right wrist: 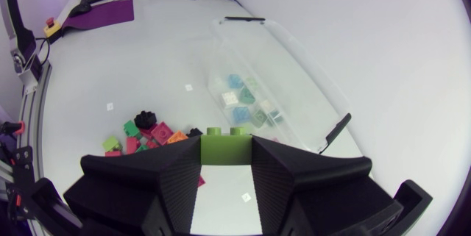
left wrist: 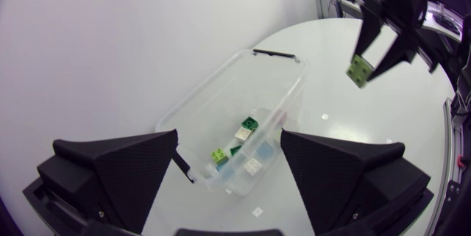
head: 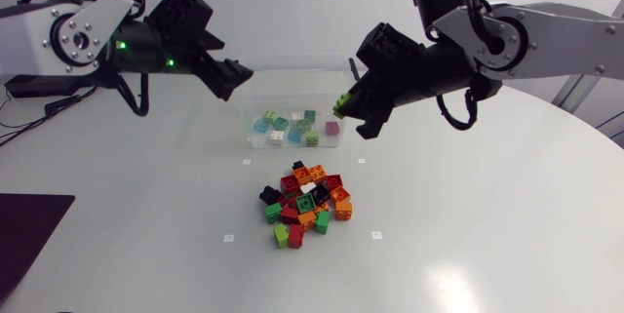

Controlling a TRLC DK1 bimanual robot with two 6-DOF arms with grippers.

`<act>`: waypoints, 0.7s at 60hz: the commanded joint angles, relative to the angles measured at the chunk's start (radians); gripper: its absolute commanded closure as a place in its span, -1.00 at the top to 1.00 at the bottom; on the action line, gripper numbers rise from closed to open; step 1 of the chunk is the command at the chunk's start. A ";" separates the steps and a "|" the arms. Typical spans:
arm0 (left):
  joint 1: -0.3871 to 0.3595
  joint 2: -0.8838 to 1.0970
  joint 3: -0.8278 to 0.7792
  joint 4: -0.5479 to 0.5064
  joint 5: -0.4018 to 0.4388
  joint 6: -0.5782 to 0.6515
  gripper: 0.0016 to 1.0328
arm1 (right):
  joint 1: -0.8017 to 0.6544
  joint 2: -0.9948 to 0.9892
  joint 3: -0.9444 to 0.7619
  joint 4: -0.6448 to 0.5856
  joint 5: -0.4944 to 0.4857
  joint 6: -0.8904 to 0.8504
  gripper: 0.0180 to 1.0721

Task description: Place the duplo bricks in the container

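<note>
A round white table (head: 487, 215) seen from above, with two robot arms coming in from either side. Near the middle of the table lies a loose pile of duplo bricks (head: 307, 204) in red, orange, green, black and white, some stacked on others. Behind the pile, apart from it, stands a clear plastic container (head: 255, 98) with a handful of sorted bricks (head: 292, 126) on its floor: pale blue, green, white and pink.

The right gripper (head: 351, 108) hangs in the air beside the container's right end, above table height. Its two black fingers are closed against both sides of a light green brick (head: 343, 104), studs pointing away from the wrist. The right wrist view shows that brick (right wrist: 226, 146) pinched between the fingers, with the container (right wrist: 294, 67) ahead and the pile (right wrist: 151, 133) off to one side on the table.

The left gripper (head: 234, 74) hovers above the container's left end with its fingers spread wide and nothing between them. Its wrist view looks down into the container (left wrist: 243, 74) and also catches the other arm's gripper (left wrist: 379, 52) holding the green brick (left wrist: 359, 70).

A dark purple mat (head: 24, 230) lies at the table's left edge
</note>
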 commanded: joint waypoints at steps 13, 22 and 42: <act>0.002 -0.130 -0.225 -0.047 0.082 0.129 0.86 | -0.002 0.133 0.180 0.068 0.002 0.127 -0.47; -0.017 -0.148 -0.293 -0.075 0.100 0.178 0.86 | 0.004 0.211 0.266 0.087 0.016 0.167 -0.47; -0.063 -0.130 -0.394 -0.073 0.108 0.250 0.86 | 0.007 0.358 0.401 0.119 0.042 0.207 -0.47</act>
